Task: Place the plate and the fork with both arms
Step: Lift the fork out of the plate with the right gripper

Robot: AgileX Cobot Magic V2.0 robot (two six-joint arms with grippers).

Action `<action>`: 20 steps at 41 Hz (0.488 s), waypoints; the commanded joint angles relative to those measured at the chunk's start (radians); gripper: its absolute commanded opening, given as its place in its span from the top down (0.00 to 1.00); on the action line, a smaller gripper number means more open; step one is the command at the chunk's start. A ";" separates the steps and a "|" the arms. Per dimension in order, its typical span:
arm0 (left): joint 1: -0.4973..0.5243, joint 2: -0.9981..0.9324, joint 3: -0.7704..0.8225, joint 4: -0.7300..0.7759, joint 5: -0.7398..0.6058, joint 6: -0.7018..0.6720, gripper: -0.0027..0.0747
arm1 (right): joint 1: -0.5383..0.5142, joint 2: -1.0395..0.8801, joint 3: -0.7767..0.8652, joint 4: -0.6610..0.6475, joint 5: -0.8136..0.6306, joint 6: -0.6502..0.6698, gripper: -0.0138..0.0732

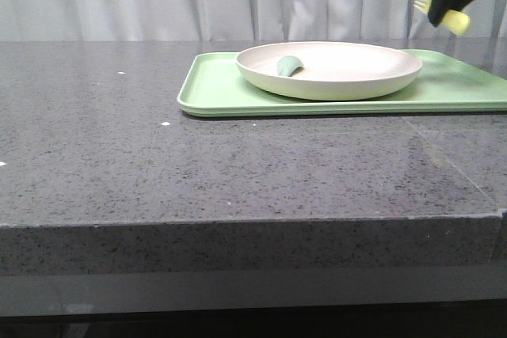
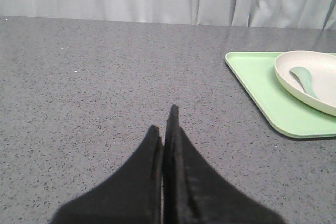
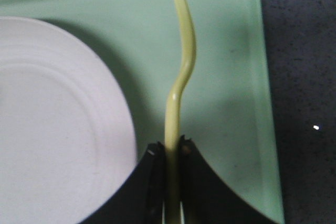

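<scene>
Aloft, right fingers point(image 3: 170, 153) pinch fork point(image 3: 181, 66), seemingly above tray point(image 3: 231, 77).

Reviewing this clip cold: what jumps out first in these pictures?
The plate sits on the green tray at the table's far right, with a teal spoon lying in it. The right gripper, shut on the yellow fork, holds it in the air above the tray beside the plate. The left gripper is shut on nothing over the bare table, left of the tray.
</scene>
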 commanded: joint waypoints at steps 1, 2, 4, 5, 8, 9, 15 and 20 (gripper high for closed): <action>0.002 0.008 -0.027 -0.002 -0.075 0.000 0.99 | -0.023 -0.016 -0.031 -0.010 -0.032 -0.030 0.88; 0.002 0.008 -0.027 -0.002 -0.075 0.000 0.99 | -0.024 -0.008 -0.031 -0.010 -0.031 -0.033 0.88; 0.002 0.008 -0.027 -0.002 -0.075 0.000 0.99 | -0.028 0.007 -0.031 -0.010 -0.027 -0.039 0.88; 0.002 0.008 -0.027 -0.002 -0.075 0.000 0.99 | -0.028 0.011 -0.031 -0.010 -0.024 -0.042 0.88; 0.002 0.008 -0.027 -0.002 -0.075 0.000 0.99 | -0.028 0.024 -0.031 -0.013 -0.020 -0.054 0.87; 0.002 0.008 -0.027 -0.002 -0.075 0.000 0.99 | -0.028 0.029 -0.031 -0.014 -0.019 -0.055 0.87; 0.002 0.008 -0.027 -0.002 -0.075 0.000 0.99 | -0.030 0.053 -0.031 -0.056 -0.007 -0.055 0.87; 0.002 0.008 -0.027 -0.002 -0.075 0.000 0.99 | -0.031 0.060 -0.031 -0.084 0.005 -0.055 0.87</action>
